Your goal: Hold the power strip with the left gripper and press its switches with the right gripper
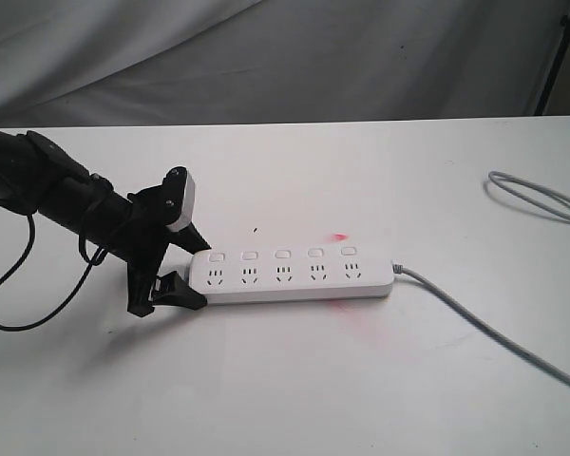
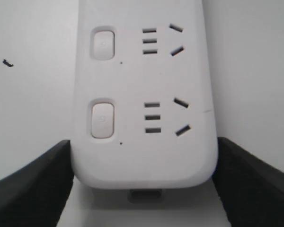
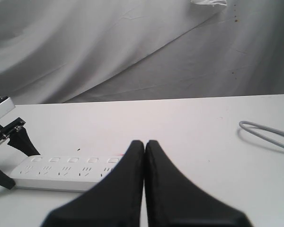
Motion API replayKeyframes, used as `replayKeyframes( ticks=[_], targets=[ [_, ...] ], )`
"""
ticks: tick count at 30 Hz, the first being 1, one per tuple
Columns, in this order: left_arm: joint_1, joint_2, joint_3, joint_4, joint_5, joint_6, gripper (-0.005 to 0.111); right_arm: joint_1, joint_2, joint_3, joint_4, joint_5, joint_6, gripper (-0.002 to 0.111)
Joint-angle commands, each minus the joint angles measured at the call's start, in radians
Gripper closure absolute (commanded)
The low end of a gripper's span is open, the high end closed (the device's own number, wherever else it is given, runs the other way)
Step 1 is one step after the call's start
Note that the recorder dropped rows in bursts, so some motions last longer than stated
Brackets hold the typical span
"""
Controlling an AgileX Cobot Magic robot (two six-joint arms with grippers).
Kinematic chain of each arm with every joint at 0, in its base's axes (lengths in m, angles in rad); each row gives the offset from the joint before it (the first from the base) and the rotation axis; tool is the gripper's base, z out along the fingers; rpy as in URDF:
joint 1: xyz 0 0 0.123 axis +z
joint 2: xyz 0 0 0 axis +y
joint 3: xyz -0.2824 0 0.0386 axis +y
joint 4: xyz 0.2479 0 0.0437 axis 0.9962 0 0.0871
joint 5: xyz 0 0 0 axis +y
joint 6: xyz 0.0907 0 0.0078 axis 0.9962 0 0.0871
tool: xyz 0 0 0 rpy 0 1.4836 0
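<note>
The white power strip [image 1: 294, 280] lies flat on the white table, its grey cord [image 1: 494, 323] running off to the right. Five switches [image 1: 281, 255] sit in a row above the sockets. My left gripper [image 1: 198, 275] straddles the strip's left end, one black finger against each long side. In the left wrist view the power strip [image 2: 142, 85] fills the gap between the fingers [image 2: 33, 184], with two switches [image 2: 102, 119] showing. My right gripper [image 3: 145, 143] is shut on nothing, held above the table short of the power strip [image 3: 61, 172]. It is outside the exterior view.
The cord loops back onto the table at the far right [image 1: 541, 195]. A faint red mark [image 1: 339, 237] lies just behind the strip and a small dark speck [image 1: 256, 229] near it. Grey cloth hangs behind the table's far edge.
</note>
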Motion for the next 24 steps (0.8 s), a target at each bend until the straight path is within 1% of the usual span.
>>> replayKeyframes(
  ticks=[1,21,23,24],
  targets=[
    [-0.005,-0.001,-0.005,0.003,0.000,0.000,0.037,0.001,-0.006,0.004,-0.004,0.005,0.001,0.108],
    [-0.005,-0.001,-0.005,-0.006,0.014,0.000,0.037,0.001,-0.006,0.004,-0.004,0.005,0.001,0.108],
    [-0.005,-0.001,-0.005,-0.041,0.014,0.000,0.033,0.001,-0.006,0.004,-0.004,0.005,0.001,0.108],
    [-0.005,-0.001,-0.005,-0.055,0.014,-0.012,0.028,0.001,-0.006,0.004,-0.004,0.005,0.001,0.108]
  ],
)
